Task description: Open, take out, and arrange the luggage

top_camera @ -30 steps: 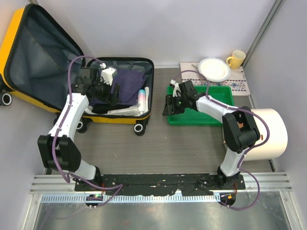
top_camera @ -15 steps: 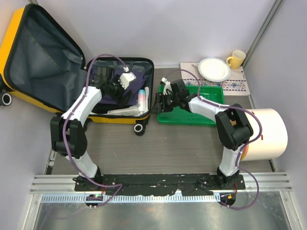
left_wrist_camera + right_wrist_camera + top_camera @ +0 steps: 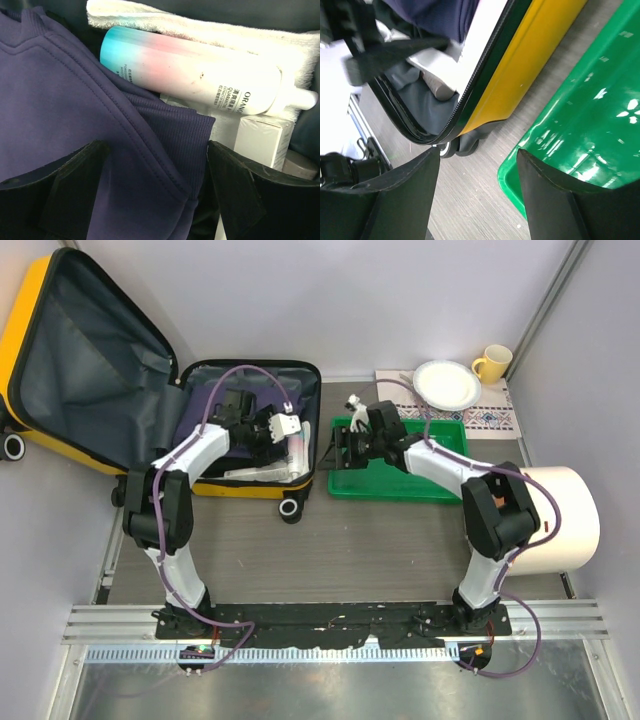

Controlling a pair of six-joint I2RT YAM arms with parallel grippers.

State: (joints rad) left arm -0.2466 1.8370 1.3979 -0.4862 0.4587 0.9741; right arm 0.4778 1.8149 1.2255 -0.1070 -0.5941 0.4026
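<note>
The yellow luggage lies open at the back left, its lid (image 3: pixel 80 350) tilted up and its base (image 3: pixel 310 380) full of things. My left gripper (image 3: pixel 272 436) is inside the base. In the left wrist view it (image 3: pixel 155 190) is open, with a fold of a purple garment (image 3: pixel 90 115) between the jaws. Just beyond lie a pink-and-teal bottle (image 3: pixel 200 75), a white towel (image 3: pixel 210 35) and a white box (image 3: pixel 262 140). My right gripper (image 3: pixel 343 447) is open and empty. It (image 3: pixel 477 165) hangs over the gap between the luggage's yellow shell (image 3: pixel 530 65) and the green tray (image 3: pixel 590 115).
The green tray (image 3: pixel 400 483) sits right of the luggage. A white plate (image 3: pixel 446 385) and a yellow mug (image 3: pixel 492 363) stand on a patterned mat at the back right. A large cream cylinder (image 3: pixel 565 520) lies at the right edge. A luggage wheel (image 3: pixel 447 148) is near my right gripper.
My left gripper has swept right across the luggage base to its right side. The green tray has shifted left toward the luggage, and my right gripper moved left with it.
</note>
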